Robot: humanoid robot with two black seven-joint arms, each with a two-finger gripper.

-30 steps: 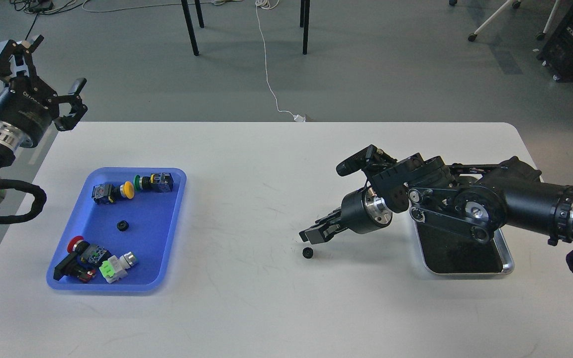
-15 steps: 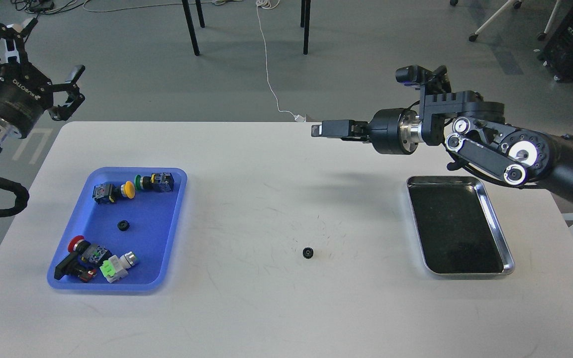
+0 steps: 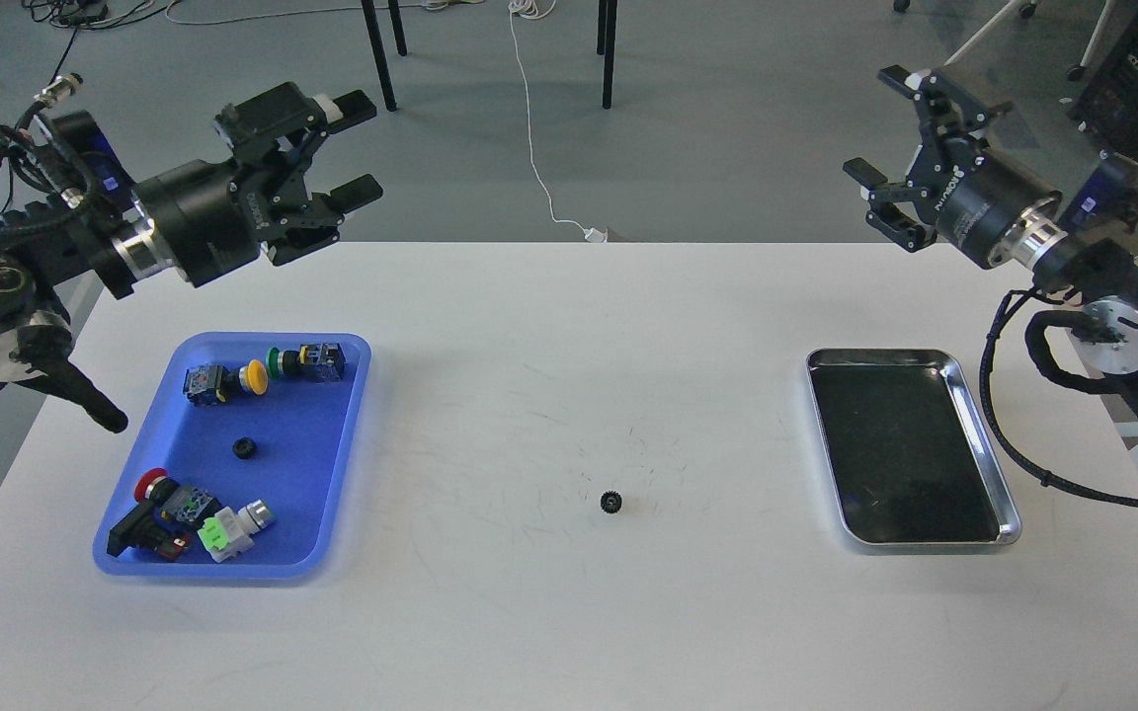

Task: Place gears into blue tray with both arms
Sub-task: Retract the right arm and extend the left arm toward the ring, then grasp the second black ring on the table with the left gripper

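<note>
One tiny black gear (image 3: 611,503) lies alone on the white table, near its middle. A second gear (image 3: 244,448) rests inside the blue tray (image 3: 332,474) at the left, among several coloured push-button switches. My left gripper (image 3: 357,148) hangs open above the table's far left edge, beyond the tray, with nothing between its fingers. My right gripper (image 3: 880,128) is raised past the far right corner, open and empty, well away from the loose gear.
A shiny silver tray (image 3: 1009,513) with a dark bottom sits at the right of the table. Chair legs and a white cable cross the floor behind the table's far edge.
My right arm rose from beside the loose gear and swung back to the far right, its gripper now open. My left gripper swung rightward toward the table. The gear stayed put.
</note>
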